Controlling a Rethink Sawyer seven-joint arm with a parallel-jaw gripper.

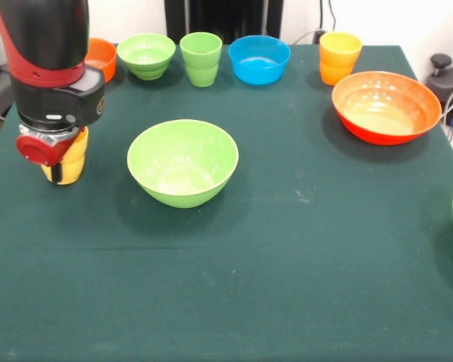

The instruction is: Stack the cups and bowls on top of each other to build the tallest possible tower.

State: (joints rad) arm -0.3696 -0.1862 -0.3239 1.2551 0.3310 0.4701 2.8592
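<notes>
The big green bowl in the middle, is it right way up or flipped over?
Right way up. The large light green bowl shows its open rim and hollow inside facing upward, and it sits on its narrow base on the green tablecloth. It looks empty.

Pretty bright, even light overall, looks like it comes from above. Shadows are soft: a faint dark patch sits on the green tablecloth (287,286) under the big light green bowl (183,162), spreading toward the camera, and another hugs the orange-red bowl (386,106) on its left. Glossy plastic picks up pale sheen inside both bowls (the blue bowl (259,59) too). The wall at the top right is blown out to near white. Focus is slightly soft everywhere, no obvious edge warping.
</notes>
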